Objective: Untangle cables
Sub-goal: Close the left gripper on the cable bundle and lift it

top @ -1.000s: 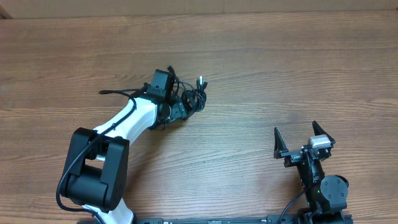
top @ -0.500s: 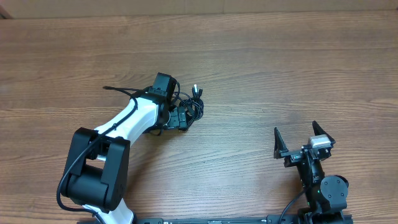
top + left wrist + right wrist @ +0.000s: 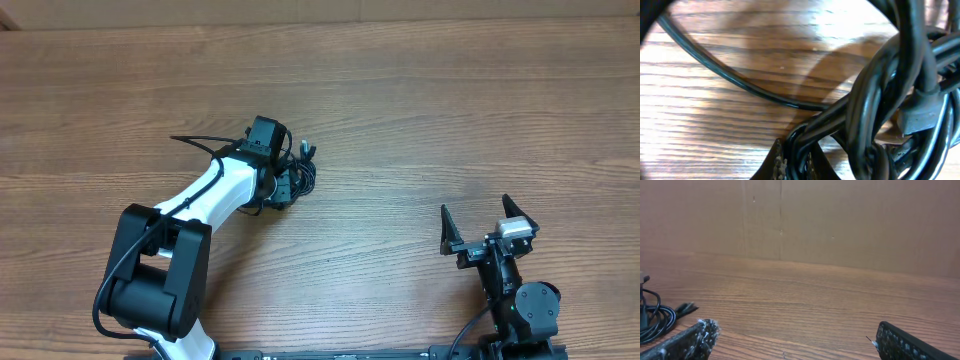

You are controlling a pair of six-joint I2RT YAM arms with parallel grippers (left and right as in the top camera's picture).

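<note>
The cables [image 3: 303, 172] are a small knot of thin black cords just right of my left wrist, with a plug end poking up and one loose cord [image 3: 190, 140] trailing off to the left. My left gripper [image 3: 287, 184] is at the knot's lower left. In the left wrist view that left gripper [image 3: 796, 159] is shut on a couple of black cords of the bunch [image 3: 890, 100], which fills the right side. My right gripper [image 3: 484, 226] stands open and empty at the front right, far from the knot. The cables [image 3: 655, 320] show at the left edge of the right wrist view.
Bare wooden table [image 3: 450, 110] lies all around the knot. A brown cardboard wall [image 3: 840, 220] stands behind the table's far edge. The left arm's white link [image 3: 215, 195] runs from its black base [image 3: 150, 270] at the front left.
My left gripper went from open to shut on cords of the knot. The bunch has shifted a little left and toward the front with it. The right arm has not moved.
</note>
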